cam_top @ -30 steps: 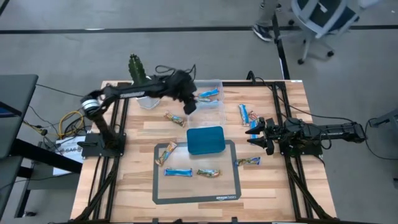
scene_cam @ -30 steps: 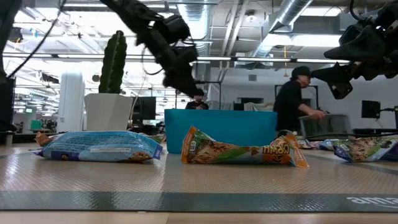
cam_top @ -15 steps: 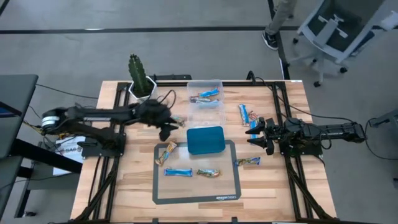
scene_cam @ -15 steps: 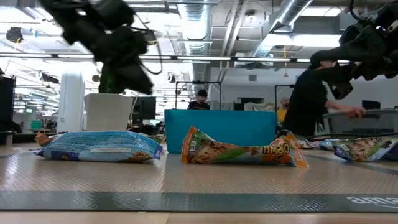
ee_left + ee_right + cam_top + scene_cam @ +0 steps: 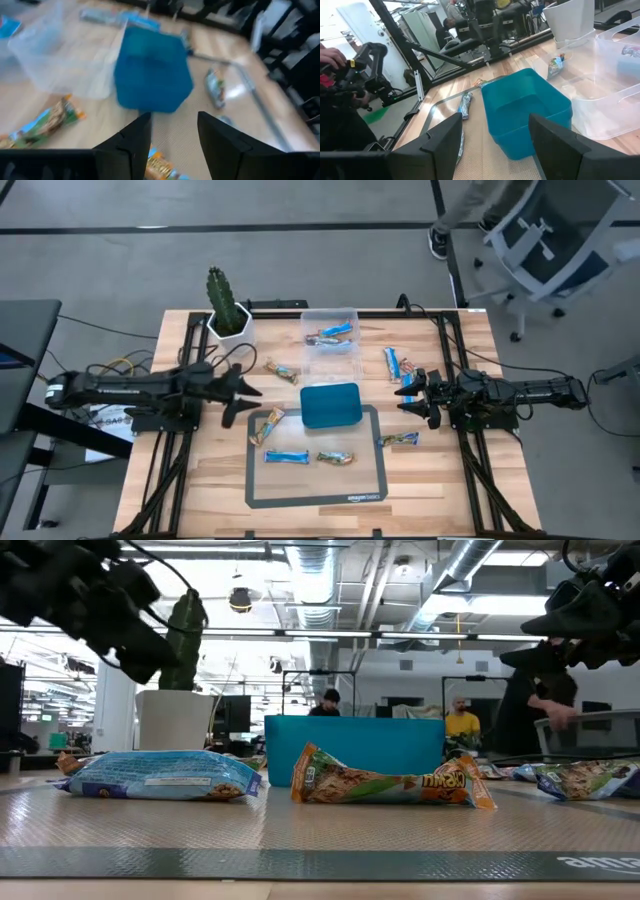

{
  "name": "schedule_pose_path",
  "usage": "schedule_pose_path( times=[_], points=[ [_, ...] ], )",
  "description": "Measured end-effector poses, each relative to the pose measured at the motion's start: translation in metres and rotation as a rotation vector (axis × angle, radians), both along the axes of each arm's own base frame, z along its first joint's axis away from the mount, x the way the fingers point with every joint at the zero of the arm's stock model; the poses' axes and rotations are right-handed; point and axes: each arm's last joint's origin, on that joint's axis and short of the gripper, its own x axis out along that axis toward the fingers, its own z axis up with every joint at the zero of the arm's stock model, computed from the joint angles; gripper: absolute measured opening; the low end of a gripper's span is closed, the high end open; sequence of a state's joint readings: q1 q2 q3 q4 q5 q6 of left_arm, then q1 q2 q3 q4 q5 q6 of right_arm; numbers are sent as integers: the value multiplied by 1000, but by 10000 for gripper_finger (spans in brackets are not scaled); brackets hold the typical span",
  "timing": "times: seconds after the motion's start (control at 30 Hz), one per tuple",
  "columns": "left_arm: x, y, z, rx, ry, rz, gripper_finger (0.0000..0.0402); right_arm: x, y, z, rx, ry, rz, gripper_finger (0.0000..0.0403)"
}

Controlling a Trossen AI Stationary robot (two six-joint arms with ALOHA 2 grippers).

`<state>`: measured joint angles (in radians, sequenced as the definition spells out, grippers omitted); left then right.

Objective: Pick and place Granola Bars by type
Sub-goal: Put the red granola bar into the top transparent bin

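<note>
Granola bars in blue and in tan wrappers lie scattered: a blue bar and a tan bar (image 5: 335, 332) in the clear plastic box (image 5: 330, 350), a tan bar (image 5: 282, 370) left of the box, blue bars (image 5: 393, 363) to its right, and on the grey mat (image 5: 315, 480) a tan bar (image 5: 266, 425), a blue bar (image 5: 286, 456) and a tan bar (image 5: 336, 458). Another tan bar (image 5: 398, 440) lies at the mat's right edge. The teal tray (image 5: 330, 404) stands mid-table. My left gripper (image 5: 241, 400) hangs open at the table's left, holding nothing. My right gripper (image 5: 408, 395) waits open at the right.
A potted cactus (image 5: 225, 305) stands at the far left corner. Black frame rails run along both sides of the table (image 5: 200, 480). People and office chairs show in the room beyond the far edge.
My left gripper has drawn back from above the clear box toward the table's left edge, keeping its height and tipping from pointing steeply down to nearly level. It carries nothing. The bars, box and tray lie as before.
</note>
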<state>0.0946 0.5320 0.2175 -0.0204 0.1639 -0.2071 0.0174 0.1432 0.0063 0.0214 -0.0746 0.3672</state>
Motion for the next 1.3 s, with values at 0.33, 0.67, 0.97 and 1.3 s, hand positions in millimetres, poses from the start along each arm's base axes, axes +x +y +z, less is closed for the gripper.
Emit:
schedule_pose_path(
  times=[0.33,0.67,0.97,1.3],
  points=[
    [-22,-13,0,19,-209,-1,153,0,0,0,0,0,0,221],
    [-37,-13,-11,14,-368,7,153,0,0,0,0,0,0,221],
    [-38,-13,-11,88,-440,3,153,0,0,0,0,0,1,221],
    [-38,-14,-17,304,-396,-43,153,0,0,0,0,0,1,221]
  ],
)
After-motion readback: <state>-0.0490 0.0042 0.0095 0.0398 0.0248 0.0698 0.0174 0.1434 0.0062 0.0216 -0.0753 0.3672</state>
